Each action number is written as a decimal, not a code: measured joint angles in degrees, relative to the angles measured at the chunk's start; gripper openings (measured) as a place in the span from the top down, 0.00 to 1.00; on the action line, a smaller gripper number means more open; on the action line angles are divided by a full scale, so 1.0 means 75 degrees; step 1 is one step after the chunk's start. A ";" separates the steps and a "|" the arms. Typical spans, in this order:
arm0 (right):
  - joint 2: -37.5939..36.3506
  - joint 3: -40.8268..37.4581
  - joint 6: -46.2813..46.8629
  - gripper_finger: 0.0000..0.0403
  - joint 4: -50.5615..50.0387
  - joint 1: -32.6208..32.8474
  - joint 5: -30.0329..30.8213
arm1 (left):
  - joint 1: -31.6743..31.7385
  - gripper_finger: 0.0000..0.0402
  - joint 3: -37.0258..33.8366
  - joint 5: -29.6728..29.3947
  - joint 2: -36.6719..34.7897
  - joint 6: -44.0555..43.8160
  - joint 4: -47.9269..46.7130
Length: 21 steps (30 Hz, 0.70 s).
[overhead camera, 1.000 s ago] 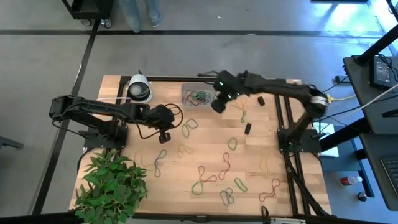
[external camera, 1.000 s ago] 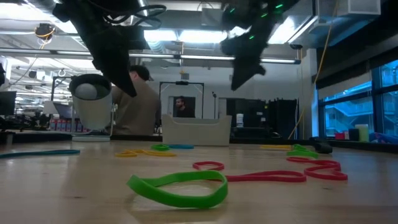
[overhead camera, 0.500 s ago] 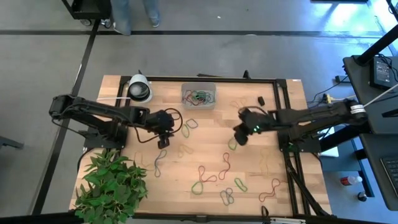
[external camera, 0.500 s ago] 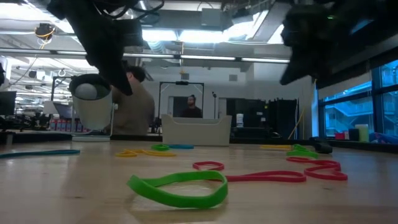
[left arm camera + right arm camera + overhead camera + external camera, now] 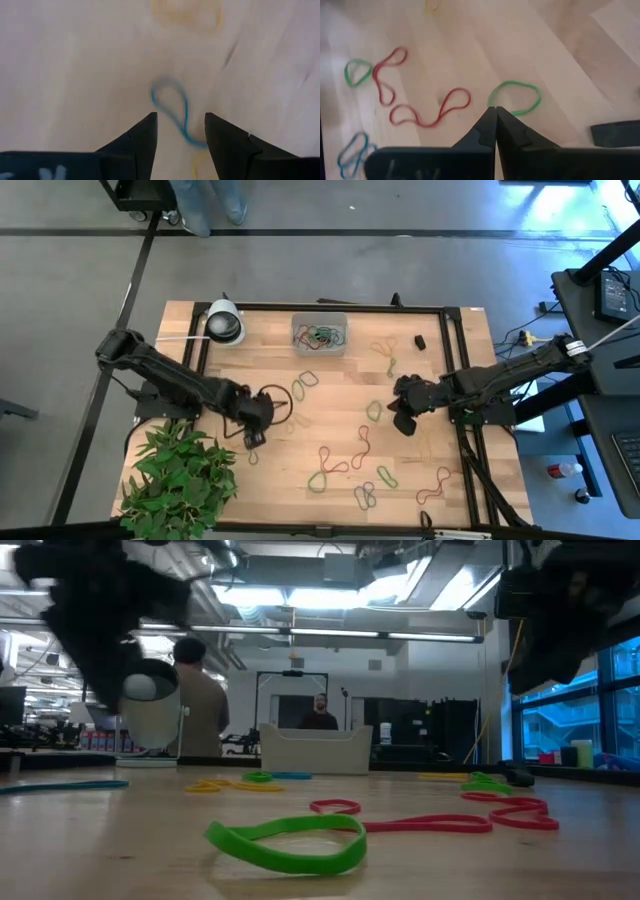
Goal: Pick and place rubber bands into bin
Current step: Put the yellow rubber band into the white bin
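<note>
Over the left half of the table, the left gripper (image 5: 180, 131) hangs well above the wood with its two dark fingers spread apart, a thin blue rubber band (image 5: 174, 111) lying on the surface with one end between them; nothing is held yet. That spread, straddling pose looks like the set-up for pinching this band off the table. From above, the same gripper (image 5: 255, 432) sits near the leafy plant (image 5: 180, 480) at the front left corner.

On the right side, the right gripper (image 5: 495, 122) is pinched shut with nothing in it, its tips pointing down at a green rubber band (image 5: 515, 98) that lies just beyond them, with a long red band (image 5: 427, 109) near it. In the overhead view it (image 5: 404, 418) hovers near the table's right rail.

The bin (image 5: 320, 335) stands at the far edge, well apart from both grippers, already holding a tangle of coloured bands (many more loops lie scattered over the front of the table, so the job seems well short of done).

Compared with a second ago, the right arm has swung away from the bin, where it had been reaching, and come back to the right side; the left arm has moved forward toward the plant, and its fingers, shut then, now stand open
</note>
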 joint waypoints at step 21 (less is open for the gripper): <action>0.0000 0.0000 -0.0801 0.98 -0.0166 0.0485 -0.0092 | -0.1190 0.65 0.0108 0.1734 0.2574 -0.1347 -0.0368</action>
